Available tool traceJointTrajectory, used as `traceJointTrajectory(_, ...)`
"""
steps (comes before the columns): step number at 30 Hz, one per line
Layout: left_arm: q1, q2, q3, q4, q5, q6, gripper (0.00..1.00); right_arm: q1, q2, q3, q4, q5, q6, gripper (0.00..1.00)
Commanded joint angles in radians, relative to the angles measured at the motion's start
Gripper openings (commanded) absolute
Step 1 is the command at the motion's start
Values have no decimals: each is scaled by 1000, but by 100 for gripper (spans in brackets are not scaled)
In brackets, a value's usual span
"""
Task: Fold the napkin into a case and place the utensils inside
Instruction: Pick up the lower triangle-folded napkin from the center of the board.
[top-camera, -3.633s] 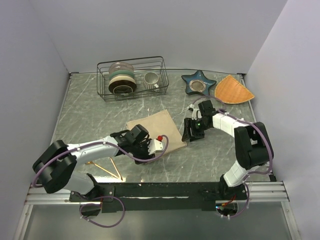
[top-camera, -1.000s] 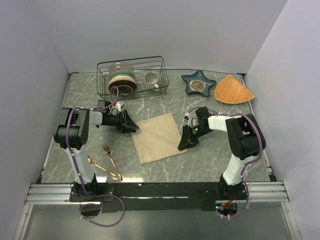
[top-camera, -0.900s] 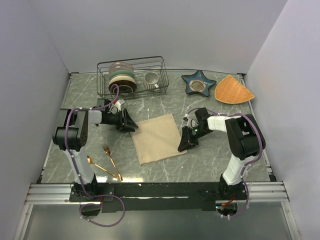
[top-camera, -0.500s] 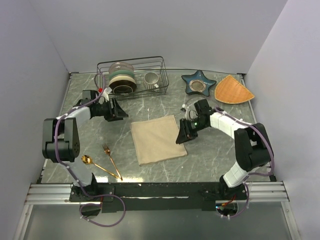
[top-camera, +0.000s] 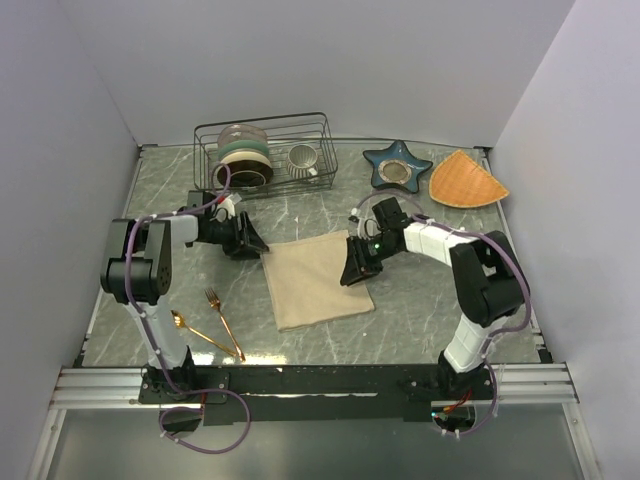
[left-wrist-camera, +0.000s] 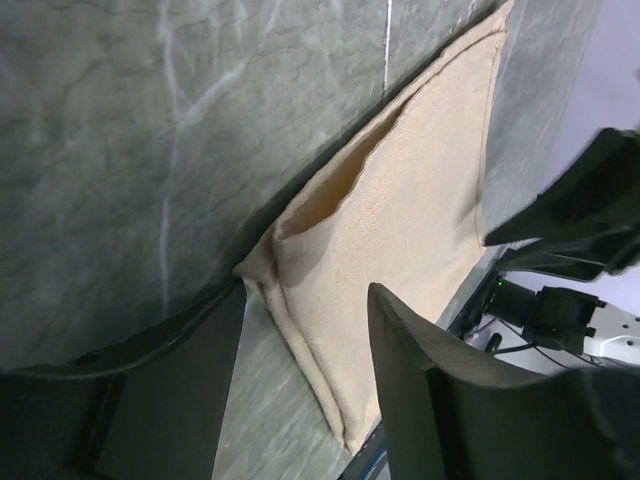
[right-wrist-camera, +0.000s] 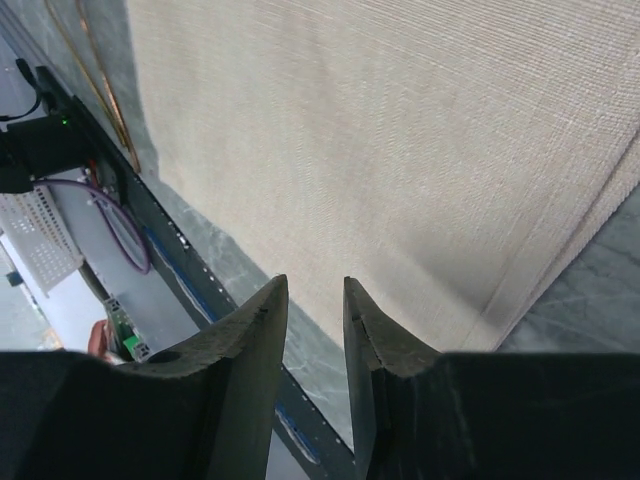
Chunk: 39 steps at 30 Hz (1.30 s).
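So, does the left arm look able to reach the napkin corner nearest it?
Probably yes. The left gripper sits right beside the napkin's far-left corner, jaws open, with nothing between them; the left wrist view shows that corner just ahead between the fingers.

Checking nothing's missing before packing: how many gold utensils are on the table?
2: the spoon and the fork lie together on the table's near-left, handle ends meeting, apart from the napkin. None looks hidden.
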Motion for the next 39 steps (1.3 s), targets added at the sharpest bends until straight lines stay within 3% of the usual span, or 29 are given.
traceJointTrajectory(1, -15, 39, 29, 36, -1, -33, 56, 8, 60, -12, 39, 23, 13, 36)
traceJointTrajectory(11, -35, 50, 92, -13, -44, 36, 37, 7, 112, -4, 30, 45, -7, 35)
traceJointTrajectory(18, -72, -22, 76, -20, -47, 176, 11, -21, 71, 5, -4, 34, -24, 36)
traceJointTrajectory(24, -121, -138, 19, -12, -93, 352, 6, -53, 11, 24, -55, -15, -24, 37)
traceJointTrajectory(34, -296, -370, -154, 42, -261, 878, 3, -151, -38, 86, -170, -41, -65, 38)
traceJointTrajectory(39, -349, -493, -271, 86, -265, 1099, 2, -170, -52, 108, -196, -44, -87, 39)
